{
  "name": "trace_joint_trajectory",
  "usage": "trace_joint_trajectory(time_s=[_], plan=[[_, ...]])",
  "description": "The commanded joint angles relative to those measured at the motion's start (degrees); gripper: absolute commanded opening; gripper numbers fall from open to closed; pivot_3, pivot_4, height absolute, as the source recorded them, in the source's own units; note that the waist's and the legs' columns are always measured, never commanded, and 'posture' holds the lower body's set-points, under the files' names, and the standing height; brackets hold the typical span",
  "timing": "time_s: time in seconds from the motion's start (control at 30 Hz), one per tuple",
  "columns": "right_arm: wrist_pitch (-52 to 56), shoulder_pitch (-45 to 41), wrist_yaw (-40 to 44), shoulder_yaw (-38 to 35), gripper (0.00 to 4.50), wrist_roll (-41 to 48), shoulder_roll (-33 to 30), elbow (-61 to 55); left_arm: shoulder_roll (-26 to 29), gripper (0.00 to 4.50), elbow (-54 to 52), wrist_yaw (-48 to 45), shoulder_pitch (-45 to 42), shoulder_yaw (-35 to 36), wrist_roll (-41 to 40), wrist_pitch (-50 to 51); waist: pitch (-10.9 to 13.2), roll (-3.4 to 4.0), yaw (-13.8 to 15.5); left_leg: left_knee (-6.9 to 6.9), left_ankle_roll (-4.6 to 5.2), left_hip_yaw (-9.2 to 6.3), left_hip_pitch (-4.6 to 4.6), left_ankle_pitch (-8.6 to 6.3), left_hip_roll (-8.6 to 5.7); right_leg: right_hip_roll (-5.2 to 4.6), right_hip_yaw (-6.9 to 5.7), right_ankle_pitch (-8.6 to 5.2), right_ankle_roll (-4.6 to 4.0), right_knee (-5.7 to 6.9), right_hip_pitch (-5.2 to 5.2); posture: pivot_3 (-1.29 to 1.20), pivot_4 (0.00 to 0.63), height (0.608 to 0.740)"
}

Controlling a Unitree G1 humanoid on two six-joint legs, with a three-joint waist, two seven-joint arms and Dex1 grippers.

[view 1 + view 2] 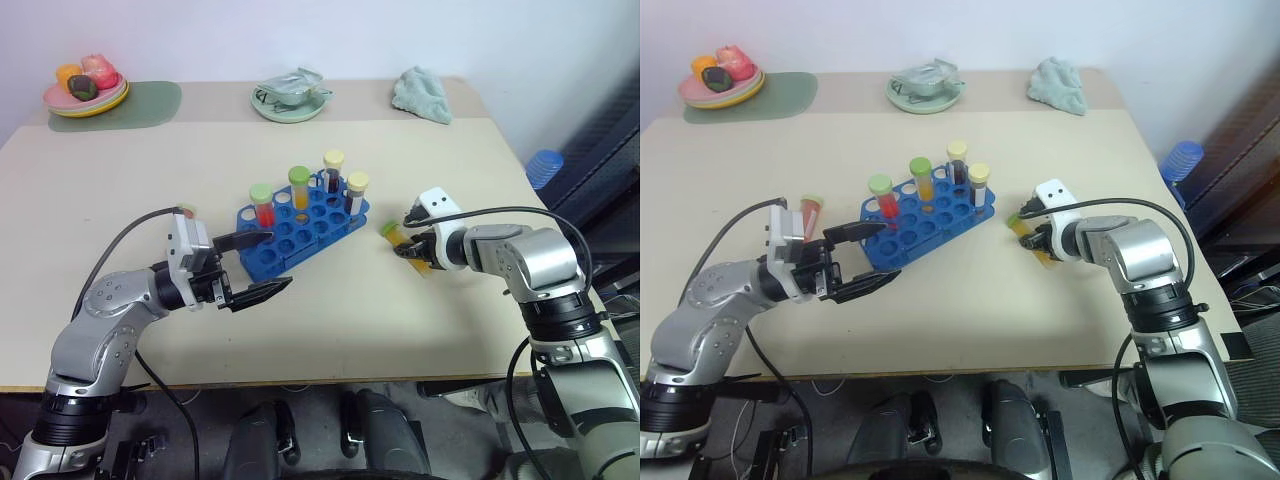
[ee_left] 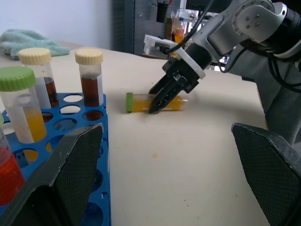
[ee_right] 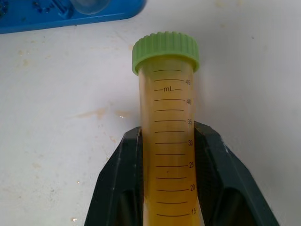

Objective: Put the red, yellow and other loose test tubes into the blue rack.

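The blue rack (image 1: 300, 235) stands at the table's middle with several capped tubes upright in its far holes, among them a red one (image 1: 262, 203) and a yellow one (image 1: 299, 187). To its right a loose yellow test tube (image 3: 167, 122) with a green cap (image 1: 390, 229) lies on the table. My right gripper (image 1: 412, 250) is shut on its body. My left gripper (image 1: 268, 265) is open and hovers level at the rack's near left corner, holding nothing. A loose red test tube (image 1: 812, 212) sits behind my left hand, partly hidden.
Along the far side of the table are a plate of fruit (image 1: 85, 95) on a green mat (image 1: 150, 100), a green bowl (image 1: 290, 100) and a teal cloth (image 1: 422, 93). A blue object (image 1: 545, 165) sits off the table's right edge.
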Motion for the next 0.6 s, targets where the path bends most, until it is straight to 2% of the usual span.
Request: trace_joint_trajectory(time_s=[0.03, 0.2, 0.43, 0.6], plan=[[-2.64, -0.36, 0.67, 0.66, 0.90, -1.15, -0.29, -1.71, 0.35, 4.50, -1.81, 0.34, -0.29, 1.32, -0.81, -0.12, 0.00, 0.00, -0.03, 0.00, 0.00, 0.00, 0.00, 0.00, 0.00, 0.00, 0.00, 0.00, 0.00, 0.00, 0.00, 0.00, 0.150, 0.740], [-4.81, 1.50, 2.09, 0.51, 0.90, -1.46, -1.35, -4.94, 0.25, 4.50, -1.73, 0.40, -0.38, 1.09, -0.52, -0.41, 0.00, 0.00, 0.07, 0.00, -0.01, 0.00, 0.00, 0.00, 0.00, 0.00, 0.00, 0.01, -0.01, 0.00, -0.01, 0.00, 0.150, 0.740], [-17.07, 9.97, 16.28, -10.75, 0.90, 11.00, -0.84, -15.39, 0.53, 4.50, -2.59, 1.00, 1.11, 2.28, -0.76, -0.32, 0.00, 0.00, 1.19, -0.02, 0.02, -0.01, -0.02, -0.01, 0.00, 0.02, -0.02, 0.02, 0.05, -0.02, -0.02, 0.00, 0.150, 0.740], [-25.82, 11.14, 19.92, -16.04, 0.90, 18.35, 6.63, -14.37, 0.52, 4.50, -3.62, 2.05, 1.77, 2.73, -0.81, -0.23, -0.01, -0.02, 1.40, -0.01, 0.03, -0.02, 0.00, -0.02, 0.01, 0.04, -0.01, 0.02, 0.03, -0.03, 0.01, 0.00, 0.150, 0.740]])
